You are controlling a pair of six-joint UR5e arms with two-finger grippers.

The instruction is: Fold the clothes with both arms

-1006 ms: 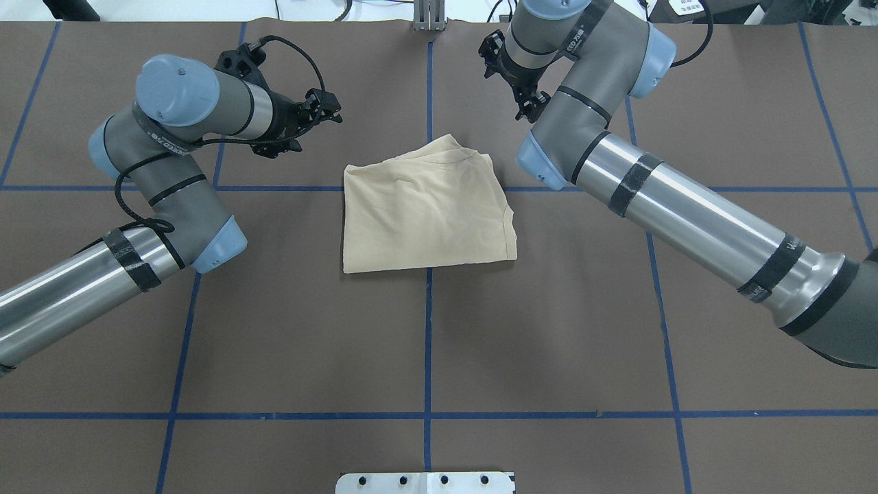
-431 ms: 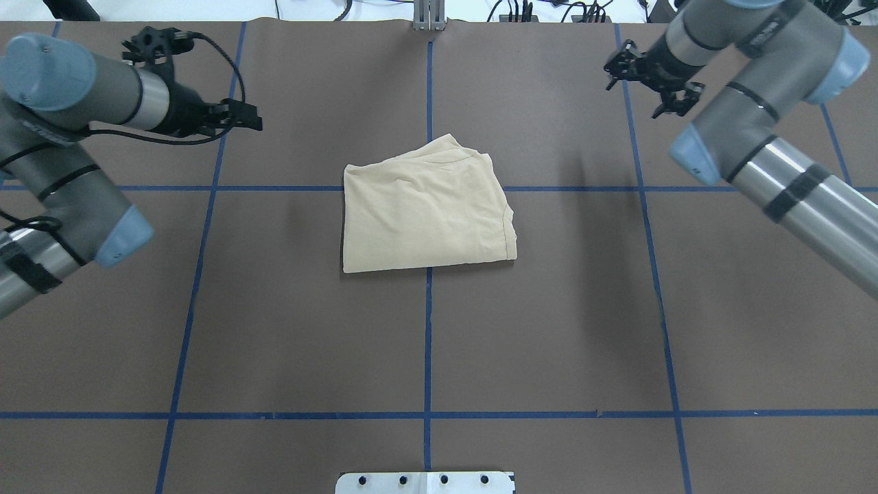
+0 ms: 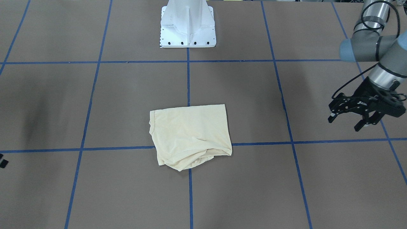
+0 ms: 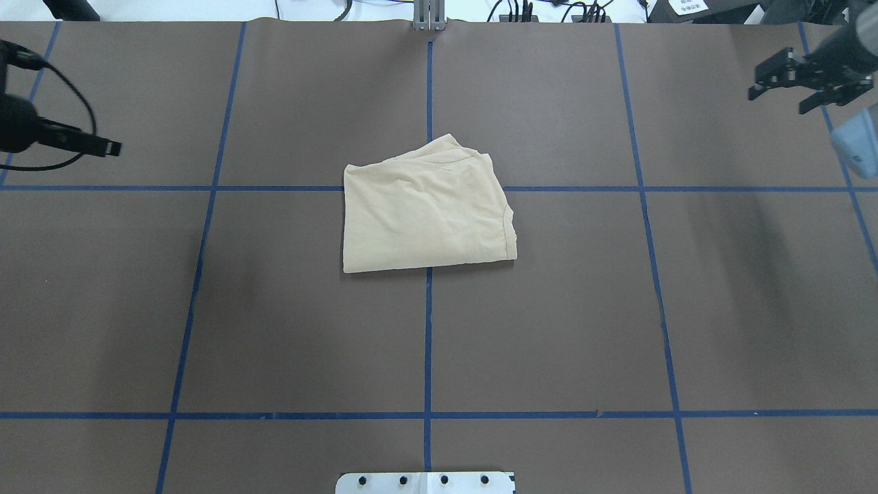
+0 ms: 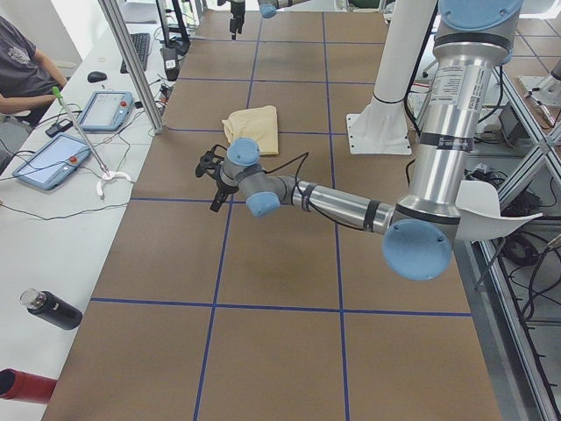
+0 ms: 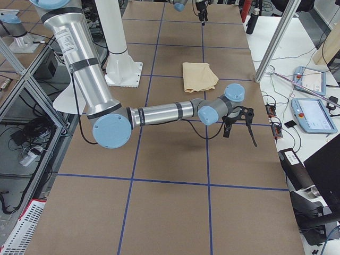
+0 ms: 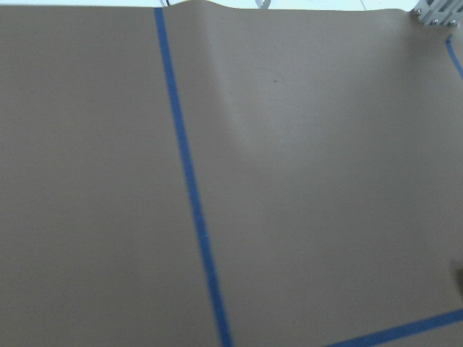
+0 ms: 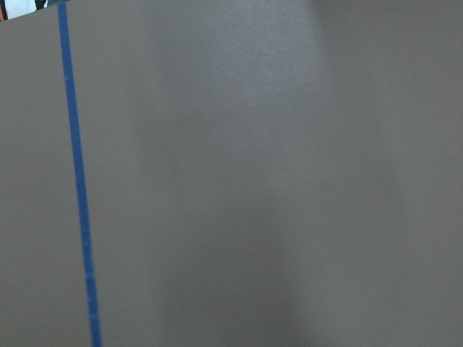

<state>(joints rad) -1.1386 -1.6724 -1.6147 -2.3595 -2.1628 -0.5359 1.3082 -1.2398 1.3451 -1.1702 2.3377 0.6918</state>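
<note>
- The cream-yellow shirt lies at the centre of the table, across a crossing of the blue tape lines. We find it folded into a compact, roughly rectangular packet.
- Its near edge (toward the robot) and its left edge are straight. The far side is uneven, with one corner bulging out and the layers loosely bunched. A curved stitched hem shows on the edge toward the robot's right. No print faces up.
- The fabric is thin and soft, with shallow creases across the top layer. We judge that it will sag and unfold if lifted by one layer only.
- The left gripper hangs above bare table, well apart from the shirt, with its fingers spread and nothing between them.
- The right gripper sits at the far corner on the opposite side, likewise parted and empty.
- Both wrist cameras show only the matte brown table cover and tape, which agrees with empty grippers.
- We judge that the arms stand wide to leave the packet undisturbed, and that the folding is complete or nearly so.
- The white pedestal base stands behind the shirt, apart from it.
</note>
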